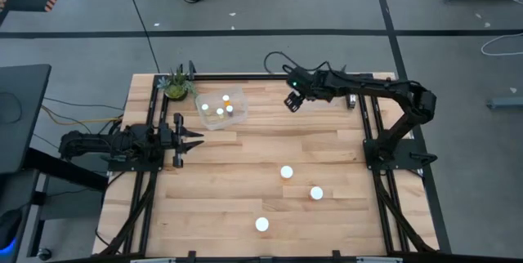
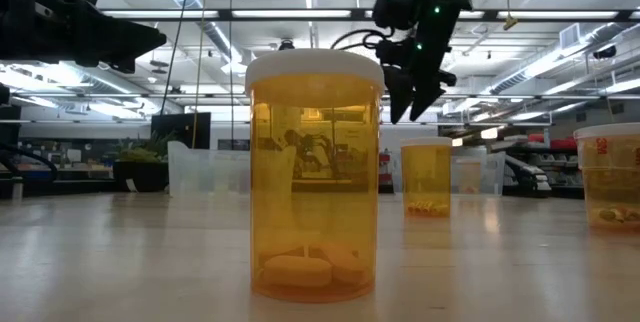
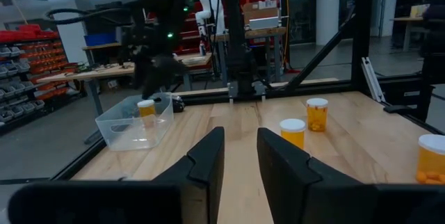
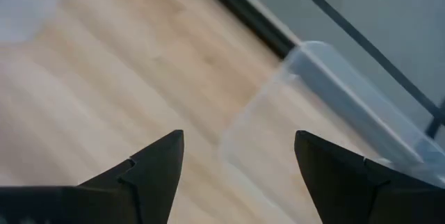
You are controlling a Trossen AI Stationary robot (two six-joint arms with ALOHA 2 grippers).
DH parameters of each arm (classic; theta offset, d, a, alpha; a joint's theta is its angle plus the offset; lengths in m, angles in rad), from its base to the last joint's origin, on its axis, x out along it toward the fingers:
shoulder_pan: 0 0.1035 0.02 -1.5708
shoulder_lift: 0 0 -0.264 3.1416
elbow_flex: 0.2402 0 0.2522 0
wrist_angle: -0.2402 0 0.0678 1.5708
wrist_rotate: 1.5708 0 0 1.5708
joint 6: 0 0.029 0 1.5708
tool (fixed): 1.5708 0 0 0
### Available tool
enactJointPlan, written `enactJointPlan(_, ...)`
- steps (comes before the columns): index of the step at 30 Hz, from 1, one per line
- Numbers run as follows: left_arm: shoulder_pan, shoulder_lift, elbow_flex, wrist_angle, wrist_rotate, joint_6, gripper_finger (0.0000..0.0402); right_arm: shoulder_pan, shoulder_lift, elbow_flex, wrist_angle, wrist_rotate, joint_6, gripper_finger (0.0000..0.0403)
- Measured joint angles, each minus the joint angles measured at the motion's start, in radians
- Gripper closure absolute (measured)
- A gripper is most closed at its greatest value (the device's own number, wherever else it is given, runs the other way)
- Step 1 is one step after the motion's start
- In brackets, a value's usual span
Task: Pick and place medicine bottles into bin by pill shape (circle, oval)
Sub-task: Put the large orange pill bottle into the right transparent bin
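Right claw (image 1: 292, 102) hung wide open and empty near the clear plastic bin (image 1: 221, 109). Left claw (image 1: 194, 140) waited partly open over the wooden table (image 1: 245, 189), holding nothing.

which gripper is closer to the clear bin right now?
Right. The right gripper, open, hangs just off the clear bin on the side away from the plant. The left gripper, partly open, waits at the table's left edge, a little farther from the bin on its near side.
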Motion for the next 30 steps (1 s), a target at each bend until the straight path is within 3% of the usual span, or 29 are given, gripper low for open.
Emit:
enactJointPlan(11,0.000,0.000,0.000,0.000,0.000,0.000,0.0301,0.277,0.000,0.000,0.000,-0.106,0.017,0.0120)
enactJointPlan(22,0.000,0.000,0.000,0.000,0.000,0.000,0.0306,0.560,0.000,0.000,0.028,-0.107,0.060,0.0120)
enactJointPlan(30,0.000,0.000,0.000,0.000,0.000,0.000,0.0302,0.706,0.043,0.000,0.051,-0.091,0.108,0.0120)
